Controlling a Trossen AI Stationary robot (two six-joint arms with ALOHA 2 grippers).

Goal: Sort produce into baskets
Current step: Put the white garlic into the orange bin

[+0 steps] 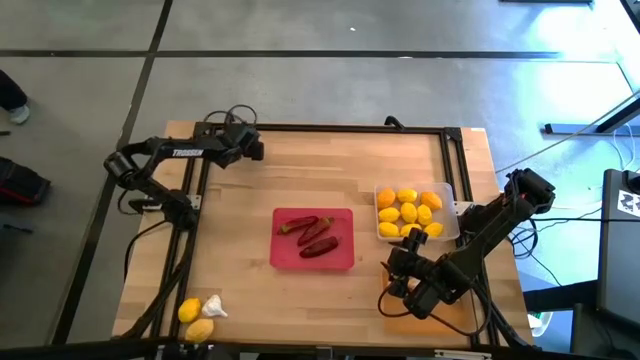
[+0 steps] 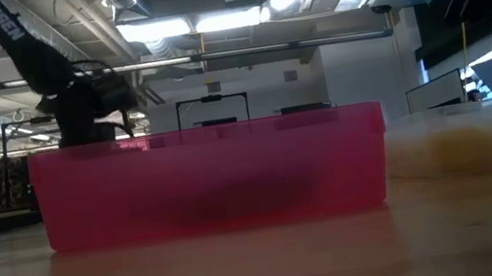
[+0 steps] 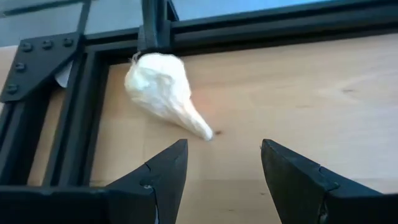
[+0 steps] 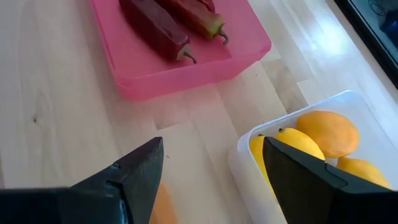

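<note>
On the left, the left claw [image 1: 256,150] hangs over the wooden table [image 1: 250,270] at about ten o'clock from the red tray [image 1: 312,261]. Its two fingers [image 3: 165,171] are spread apart and hold nothing. Through its wrist camera a white garlic [image 3: 163,91] lies on the wood, close in front of the open fingers and right beside the black metal frame [image 3: 74,124] at the table's edge. The garlic does not touch the claw.

Down at about seven o'clock from the red tray, a lemon, a potato and another garlic bulb [image 1: 213,306] sit together near the front left corner of the table.

The red tray sits in the middle of the table. Dark red chili peppers [image 1: 312,235] lie inside it. From the low camera the tray is a wide pink wall [image 2: 213,179], and the left arm [image 2: 65,89] shows behind it.

At about three o'clock from the red tray is the clear tray [image 1: 455,212]. It is full of yellow and orange lemons [image 1: 409,213].

The right claw [image 1: 398,275] hangs well above the table at about four o'clock from the red tray, just in front of the clear tray. Its fingers [image 4: 140,171] are wide apart and hold nothing. Its wrist camera looks past them at the red tray with the peppers [image 4: 155,28] and at a corner of the clear tray with lemons [image 4: 326,132]. A bit of something orange [image 4: 163,205] peeks out under one finger, and I cannot tell what it is.
</note>
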